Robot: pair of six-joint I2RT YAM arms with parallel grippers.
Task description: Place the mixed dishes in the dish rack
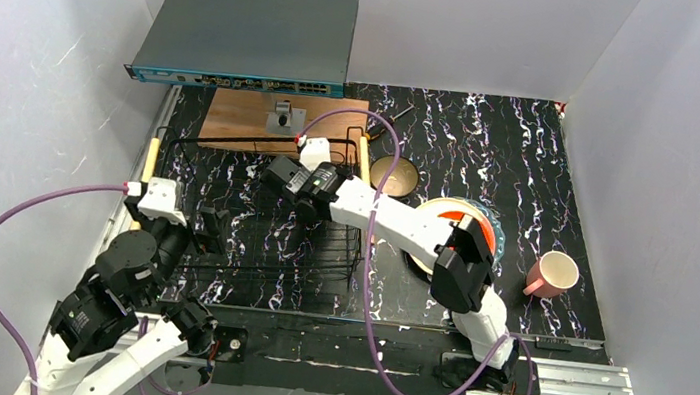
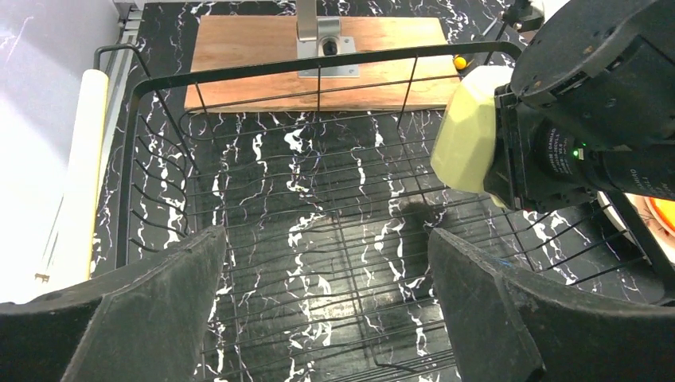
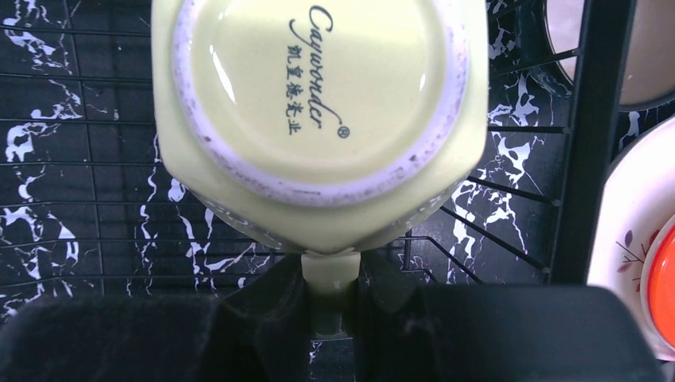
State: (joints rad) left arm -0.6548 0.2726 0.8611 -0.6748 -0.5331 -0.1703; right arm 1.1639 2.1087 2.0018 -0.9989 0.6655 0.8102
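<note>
Top external view: the black, white-veined tabletop (image 1: 493, 145) carries a grey network box (image 1: 251, 29) at its far edge, and a brown wooden board (image 1: 245, 114) with a small metal stand (image 1: 283, 114) lies just in front of it. The dish rack (image 1: 357, 249) sits left of centre, between the board and the arm bases, a wooden handle (image 1: 150, 158) along its left side.

Right of the rack lies a stack of plates. The right arm crosses in front of it, so only part of the orange plate (image 1: 489, 237) shows. The right wrist view shows the cream plate (image 3: 625, 231) under the orange one, just outside the rack's wall. The bowl (image 1: 395, 176), tan inside, stands beyond the plates, close to the rack's far right corner. The pink mug (image 1: 551, 275) stands upright near the tabletop's right edge, well apart from the rack.

The right gripper (image 3: 330, 294) pinches the handle of the yellow-green mug (image 3: 318, 119), which is inside the rack near its right wall, base toward the wrist camera. Whether it touches the wires cannot be told. The left gripper (image 2: 326, 318) is spread wide over the rack's near part, holding nothing.

On the mug's base is a cursive word, roughly "Cayworder", with an ® mark and a line of Chinese characters beneath. A label on the right arm is too blurred to read.
</note>
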